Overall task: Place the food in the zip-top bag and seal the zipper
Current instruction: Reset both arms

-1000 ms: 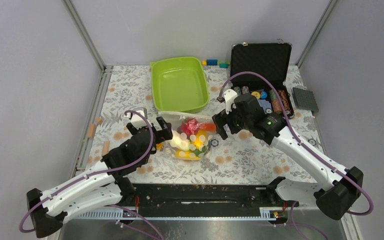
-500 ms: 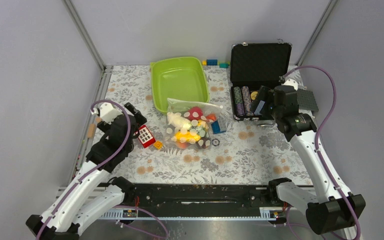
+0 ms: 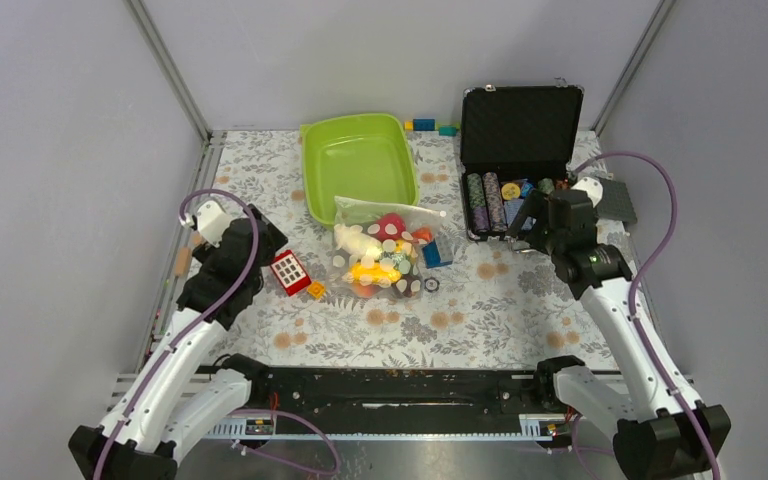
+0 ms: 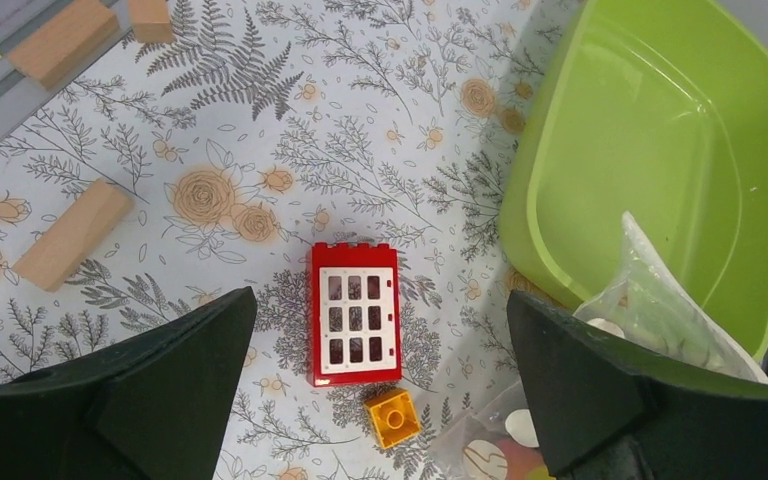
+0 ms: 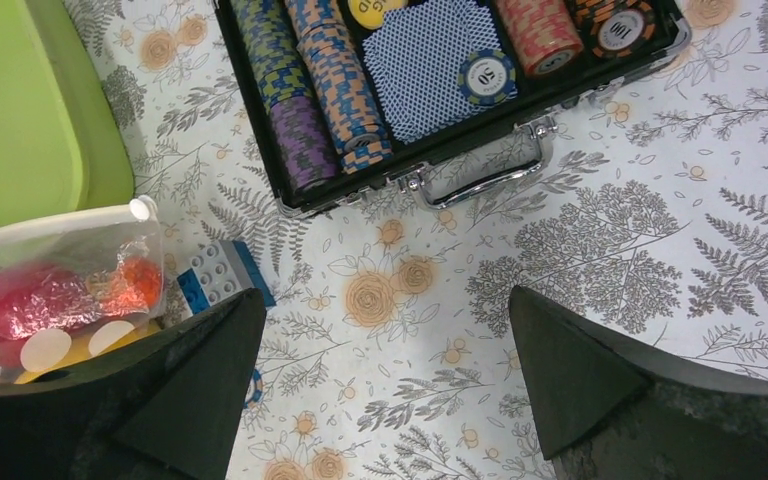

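The zip-top bag [image 3: 358, 212] lies mid-table [image 3: 460, 320], its far edge against the near rim of the lime-green tray [image 3: 360, 165]. The food [image 3: 385, 228] is inside it: red, white, yellow and orange pieces crowded under crinkled film. The black case [image 3: 520, 125] stands open at the right, with rows of striped chips [image 5: 310, 90] and a blue-backed deck of cards [image 5: 415, 55] in its compartments (one loose chip rests on the cards).

The zipper [image 5: 60, 222] is probably the pale band along the bag's tray-side edge, but whether it is pressed shut cannot be told. Both wrist views cut the bag off at the frame edge.

The left gripper [image 4: 380, 298] hangs with its jaws spread wide above a red window block [image 4: 354, 312]. The right gripper [image 5: 385, 293], equally wide, holds nothing, over the table between the case and a blue block [image 5: 225, 275].
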Robot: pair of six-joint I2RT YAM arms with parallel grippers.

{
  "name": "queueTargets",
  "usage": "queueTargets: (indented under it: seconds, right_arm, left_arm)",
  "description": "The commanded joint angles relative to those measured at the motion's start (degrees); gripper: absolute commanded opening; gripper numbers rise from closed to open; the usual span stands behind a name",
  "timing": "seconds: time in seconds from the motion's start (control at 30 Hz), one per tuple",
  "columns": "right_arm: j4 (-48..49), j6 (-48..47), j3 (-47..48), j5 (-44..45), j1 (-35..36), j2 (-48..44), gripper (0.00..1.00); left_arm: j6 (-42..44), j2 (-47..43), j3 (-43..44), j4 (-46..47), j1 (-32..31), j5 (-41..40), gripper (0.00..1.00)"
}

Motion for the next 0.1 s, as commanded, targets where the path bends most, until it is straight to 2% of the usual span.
queueTargets:
  seconds: [0.0,0.07]
  right_arm:
    - [4.3,-0.9,-2.0,3.6,-0.3,-3.3,1.00]
    - [4.7,-1.2,-2.4,3.4,-0.2,-4.0,1.00]
  left_arm:
    - [0.1,-0.2,0.9,1.8,0.8,2.1,0.99]
    - [0.4,-0.3,0.8,2.1,0.8,2.3,0.99]
